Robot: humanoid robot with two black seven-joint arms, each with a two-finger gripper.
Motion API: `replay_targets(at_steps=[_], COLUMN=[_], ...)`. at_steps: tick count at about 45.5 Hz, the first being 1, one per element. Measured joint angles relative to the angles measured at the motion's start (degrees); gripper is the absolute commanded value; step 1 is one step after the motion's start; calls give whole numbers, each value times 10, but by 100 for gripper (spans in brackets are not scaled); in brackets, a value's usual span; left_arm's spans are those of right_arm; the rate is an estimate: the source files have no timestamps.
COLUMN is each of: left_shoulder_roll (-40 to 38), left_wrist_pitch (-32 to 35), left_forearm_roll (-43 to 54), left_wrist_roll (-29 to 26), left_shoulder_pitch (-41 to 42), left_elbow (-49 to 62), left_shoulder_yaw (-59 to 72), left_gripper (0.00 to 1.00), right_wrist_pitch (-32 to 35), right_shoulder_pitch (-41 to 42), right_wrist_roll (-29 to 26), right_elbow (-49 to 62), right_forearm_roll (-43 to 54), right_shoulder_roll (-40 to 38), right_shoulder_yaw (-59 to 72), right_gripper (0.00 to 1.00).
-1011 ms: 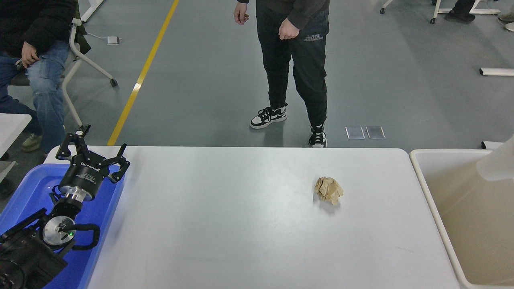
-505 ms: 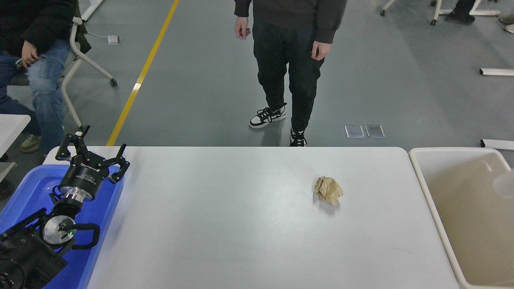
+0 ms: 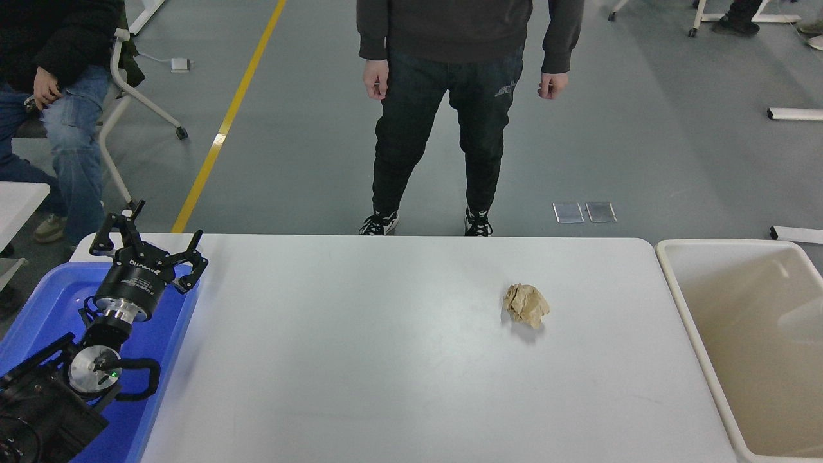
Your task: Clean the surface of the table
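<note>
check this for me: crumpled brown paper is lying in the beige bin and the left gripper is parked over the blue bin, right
Not quite. In the head view the crumpled brown paper lies on the table, to the left of the beige bin, not in it. The rest holds: the left gripper is parked over the blue bin.

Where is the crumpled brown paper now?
The crumpled brown paper lies on the table surface, right of centre, nearer the beige bin.

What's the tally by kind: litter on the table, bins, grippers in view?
Crumpled brown paper ball on the table surface: 1
Bins, blue bin and beige bin: 2
Grippers, left gripper only: 1
Total: 4
</note>
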State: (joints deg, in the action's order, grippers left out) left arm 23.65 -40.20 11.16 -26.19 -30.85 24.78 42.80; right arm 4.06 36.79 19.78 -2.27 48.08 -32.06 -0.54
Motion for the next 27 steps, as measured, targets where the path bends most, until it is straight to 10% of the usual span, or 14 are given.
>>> replay_targets(at_steps=[27], left_shoulder_roll=[0], left_wrist_pitch=[0], left_forearm_roll=[0], left_wrist_roll=[0], left_shoulder_pitch=[0], left_elbow=[0], left_shoulder_yaw=[0], left_gripper=[100], right_wrist_pitch=[-67], right_shoulder_pitch=[-35], right_wrist_roll=[-49], right_elbow=[73], right_forearm_roll=[-85], right_shoulder_roll=[86], right_shoulder_yaw=[-1], right_gripper=[0])
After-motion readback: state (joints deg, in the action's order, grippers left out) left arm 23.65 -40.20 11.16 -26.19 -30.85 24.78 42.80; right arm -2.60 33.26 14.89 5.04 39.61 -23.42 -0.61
